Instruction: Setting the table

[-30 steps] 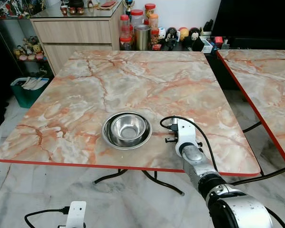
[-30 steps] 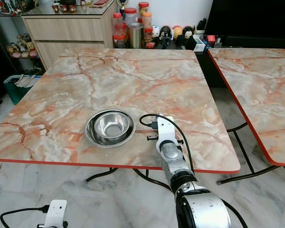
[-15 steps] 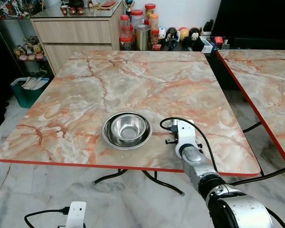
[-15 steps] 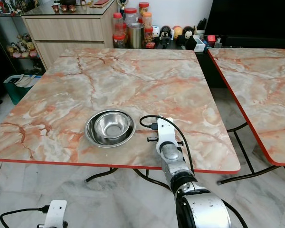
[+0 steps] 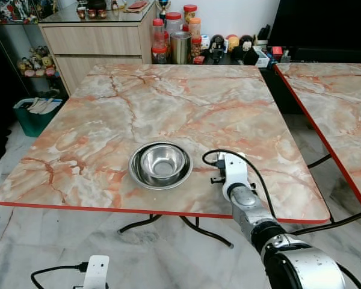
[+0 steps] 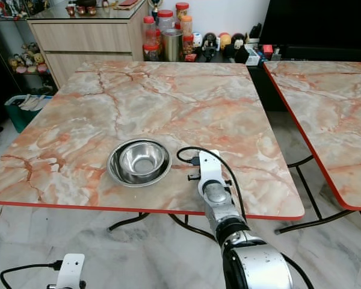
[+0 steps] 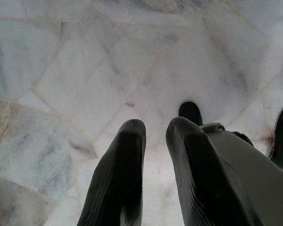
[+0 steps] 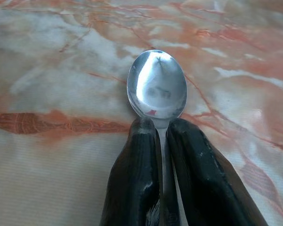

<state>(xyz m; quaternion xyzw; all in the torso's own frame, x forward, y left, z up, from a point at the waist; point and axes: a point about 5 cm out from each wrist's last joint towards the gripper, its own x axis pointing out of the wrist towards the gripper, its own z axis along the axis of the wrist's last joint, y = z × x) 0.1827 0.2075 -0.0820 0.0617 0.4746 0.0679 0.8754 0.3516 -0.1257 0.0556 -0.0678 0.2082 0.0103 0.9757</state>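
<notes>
The right gripper (image 8: 161, 141) pinches a spoon (image 8: 157, 84) by its handle, bowl jutting past the fingertips over the table (image 5: 168, 102).

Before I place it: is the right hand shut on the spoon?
Shut on it. The right hand's two black fingers pinch the spoon at its neck, its head sticking out over the marble table.

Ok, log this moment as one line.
right gripper: shut on spoon above table | bowl: inside plate | left gripper: idle over floor
</notes>
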